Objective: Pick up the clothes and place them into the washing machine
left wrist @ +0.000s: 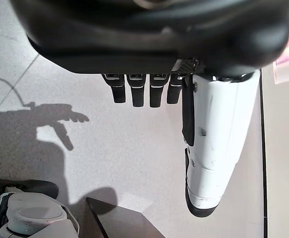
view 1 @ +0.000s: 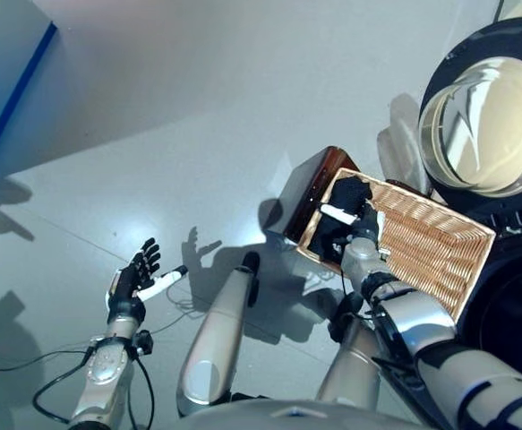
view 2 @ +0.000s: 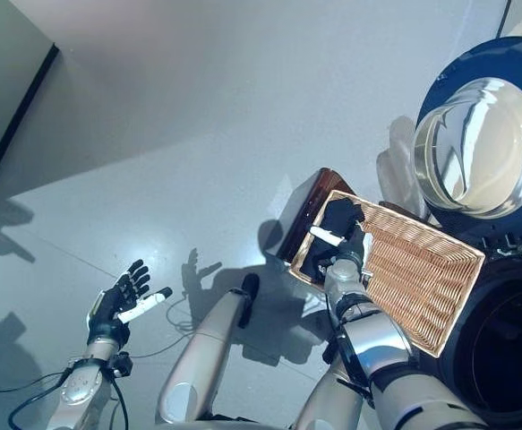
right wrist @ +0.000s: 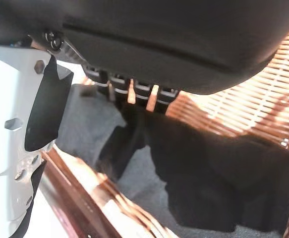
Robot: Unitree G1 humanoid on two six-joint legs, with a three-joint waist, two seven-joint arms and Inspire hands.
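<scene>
A black garment [view 1: 332, 236] lies bunched at the near-left end of a wicker basket [view 1: 435, 246]. My right hand [view 1: 359, 213] reaches into that end from above, its white-covered thumb stretched out sideways and its fingers straight, their tips resting on the cloth. The right wrist view shows the dark cloth [right wrist: 218, 173] just past the fingers, with wicker behind it. The washing machine's round door [view 1: 484, 125] stands open at the upper right, above the dark drum opening [view 1: 511, 313]. Far off at the lower left, my left hand [view 1: 135, 276] hangs open over the floor, holding nothing.
The basket sits on a dark brown stool [view 1: 310, 190], right beside the machine's front. Grey floor spreads to the left and beyond. A wall with a blue strip [view 1: 14, 98] runs along the far left.
</scene>
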